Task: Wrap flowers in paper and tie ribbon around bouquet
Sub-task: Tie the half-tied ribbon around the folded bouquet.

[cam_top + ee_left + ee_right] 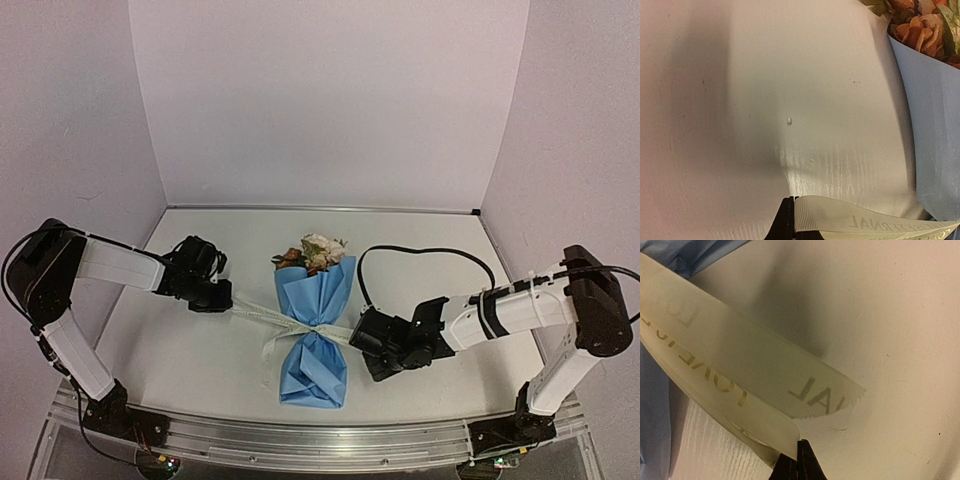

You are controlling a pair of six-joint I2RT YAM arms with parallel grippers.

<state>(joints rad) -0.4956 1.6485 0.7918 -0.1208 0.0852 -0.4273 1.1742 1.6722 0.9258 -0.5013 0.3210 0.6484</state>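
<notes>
**Both grippers pinched on ribbon, bouquet between them**

Top view, left to right. At centre-left, left gripper (222, 298) clamped tight on one end of the ribbon (262, 312). From there, ribbon slanting down-right over white table (190, 360) to pinched waist of the bouquet (318, 345) at frame centre, wide end toward top of frame. Light-blue paper (320, 290) flared above and below the waist. Flowers (315, 252), cream and rust, at the upper end. Loose ribbon tails just lower left of the waist. Right of centre, right gripper (358, 338) closed on the ribbon's other side, just beside the waist. Black cable (430, 250) of the right arm arched above table, upper right of that gripper.

Left wrist view. Black fingertips (786, 222) at bottom centre, shut on ribbon (840, 217). Gold print upside down, "NAL" legible, remainder too oblique to read. Paper (935, 125) down right edge, flowers (920, 30) in upper right corner.

Right wrist view. Ribbon (740, 365) in two overlapping bands from upper left down to fingertips (807, 470) at bottom centre, pinched shut on it. Read inverted: "LOVE" on lower band, "AL" near the cut end, other letters only partial. Paper (655, 415) at left edge.

Surface matte white, faintly speckled and scuffed. Plain pale walls (330, 100) on three sides. Metal rail (300, 440) along bottom edge of top view.
</notes>
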